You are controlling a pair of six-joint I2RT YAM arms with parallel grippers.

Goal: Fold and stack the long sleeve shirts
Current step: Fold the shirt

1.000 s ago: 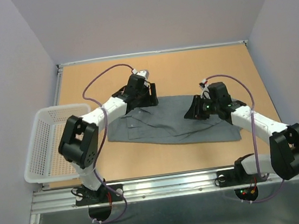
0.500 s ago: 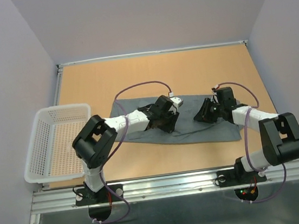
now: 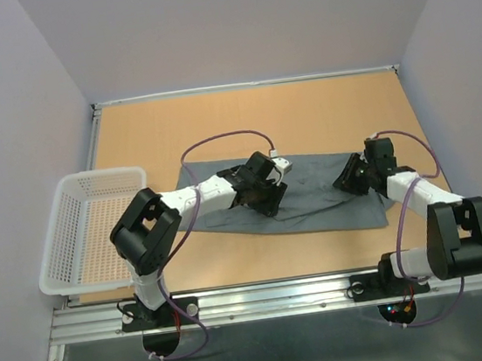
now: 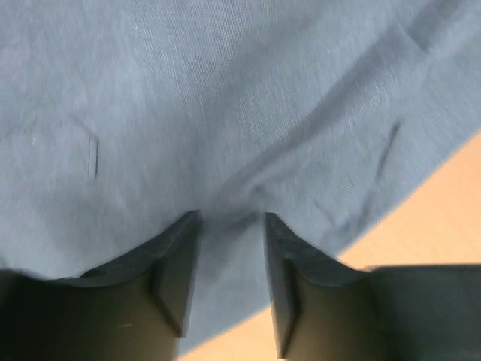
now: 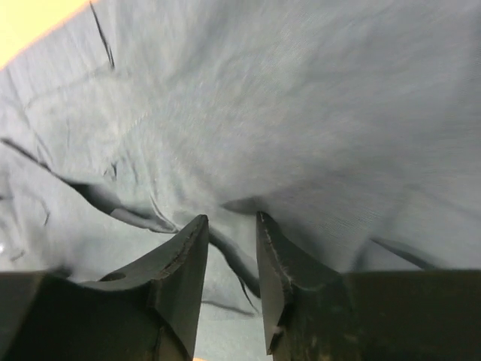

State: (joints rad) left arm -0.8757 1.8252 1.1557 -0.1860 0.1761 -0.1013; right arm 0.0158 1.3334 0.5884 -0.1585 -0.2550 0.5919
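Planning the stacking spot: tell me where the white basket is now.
In the top view, the white mesh basket sits at the table's left edge, beside the left arm, apart from the grey shirt mid-table.

No text, label, brand or number is legible on the grey shirt point(image 3: 314, 198) or elsewhere, though the wrist views appear slightly blurred.

Lab: walled bench point(image 3: 303, 111), alu rail point(image 3: 272, 293)

My left gripper point(image 4: 231, 216) sits on the grey shirt point(image 4: 225, 98), fingers point(image 4: 176, 263) half open, cloth puckered but not pinched between the tips. Tan table point(image 4: 443, 218) at lower right.
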